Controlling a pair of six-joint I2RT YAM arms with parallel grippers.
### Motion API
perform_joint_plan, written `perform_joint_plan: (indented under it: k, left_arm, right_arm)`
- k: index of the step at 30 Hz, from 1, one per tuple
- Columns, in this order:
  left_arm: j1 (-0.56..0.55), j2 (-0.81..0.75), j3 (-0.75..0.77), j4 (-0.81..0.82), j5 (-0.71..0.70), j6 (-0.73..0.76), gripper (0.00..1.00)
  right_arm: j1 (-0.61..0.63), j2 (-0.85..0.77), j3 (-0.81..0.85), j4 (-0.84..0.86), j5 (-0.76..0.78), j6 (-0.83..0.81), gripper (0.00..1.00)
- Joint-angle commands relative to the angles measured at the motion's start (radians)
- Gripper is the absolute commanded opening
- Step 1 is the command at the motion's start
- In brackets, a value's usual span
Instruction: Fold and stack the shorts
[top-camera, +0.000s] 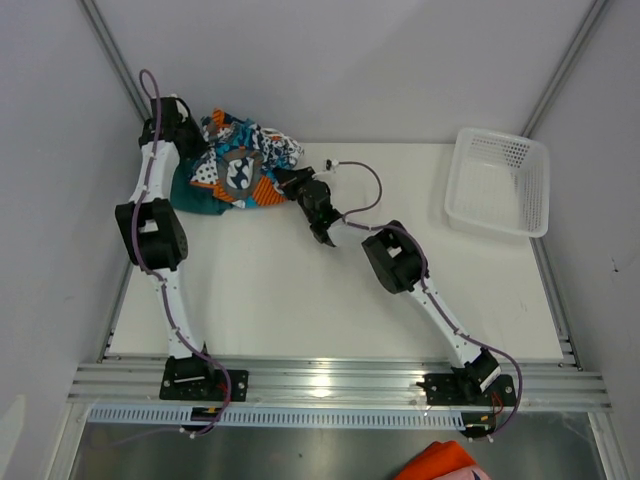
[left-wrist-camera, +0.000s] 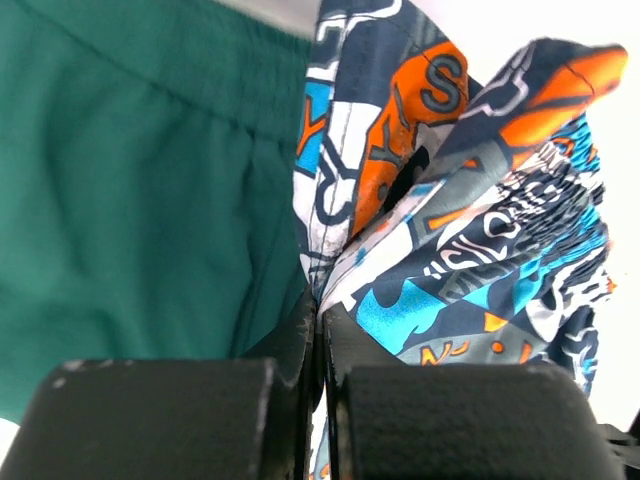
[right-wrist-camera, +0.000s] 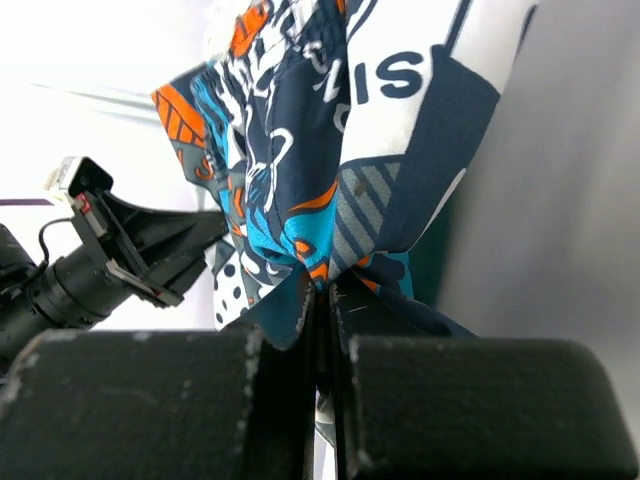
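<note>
Left claw (left-wrist-camera: 318, 312) pinching printed shorts (left-wrist-camera: 480, 250), right claw (right-wrist-camera: 322, 300) likewise

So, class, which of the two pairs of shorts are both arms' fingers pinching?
The printed pair, orange, blue, white and navy: the left fingers and the right fingers are each shut on its fabric. The plain teal pair lies partly under it.

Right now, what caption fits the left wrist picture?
Left end effector pinches the printed shorts beside the teal shorts.

Letters "IS" on printed shorts (right-wrist-camera: 330, 150)
</note>
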Motion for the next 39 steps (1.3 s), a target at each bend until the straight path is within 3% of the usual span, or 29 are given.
perform_joint_plan:
  k: [1, 8, 14, 20, 27, 28, 30, 31, 32, 34, 36, 38, 39]
  left_arm:
    - [-0.035, -0.087, -0.025, 0.052, 0.022, -0.023, 0.0]
    - [-0.098, -0.084, -0.041, 0.064, 0.018, -0.035, 0.0]
    - [-0.116, -0.079, -0.065, 0.08, 0.011, -0.041, 0.0]
    - [-0.098, -0.048, -0.023, 0.081, 0.001, -0.046, 0.0]
    - [-0.032, 0.036, 0.198, 0.009, 0.02, -0.052, 0.0]
    - [-0.009, 0.036, 0.195, 0.017, 0.021, -0.053, 0.0]
    - [0.02, 0.034, 0.19, 0.032, 0.023, -0.055, 0.0]
    - [0.054, 0.038, 0.193, 0.038, 0.023, -0.055, 0.0]
    - [0.068, 0.051, 0.202, 0.041, 0.025, -0.055, 0.0]
    - [0.112, 0.068, 0.195, 0.081, 0.028, -0.056, 0.0]
    - [0.135, 0.118, 0.205, 0.124, 0.015, -0.056, 0.0]
    - [0.143, 0.133, 0.209, 0.127, -0.085, -0.021, 0.0]
    - [0.148, 0.13, 0.216, 0.109, -0.118, 0.0, 0.0]
  right_arm:
    - [-0.039, -0.191, -0.13, 0.164, 0.046, -0.016, 0.0]
    - [-0.057, -0.311, -0.365, 0.264, 0.06, -0.052, 0.0]
    - [-0.057, -0.323, -0.378, 0.261, 0.054, -0.066, 0.0]
    - [-0.05, -0.216, -0.235, 0.217, 0.03, -0.021, 0.0]
    - [-0.019, -0.044, 0.1, 0.116, 0.016, 0.039, 0.0]
    - [-0.014, -0.021, 0.146, 0.073, 0.016, 0.04, 0.04]
    - [0.005, 0.049, 0.284, -0.001, 0.026, 0.077, 0.69]
    - [0.012, 0.069, 0.323, -0.086, 0.045, 0.1, 0.95]
    - [0.016, 0.086, 0.361, -0.099, 0.052, 0.12, 1.0]
    - [0.022, 0.106, 0.351, -0.066, 0.014, 0.129, 0.99]
    - [0.019, 0.088, 0.255, -0.02, -0.035, 0.108, 0.99]
    - [0.021, 0.006, 0.126, 0.051, -0.079, 0.093, 1.0]
    - [0.021, -0.025, -0.004, 0.089, -0.084, 0.056, 1.0]
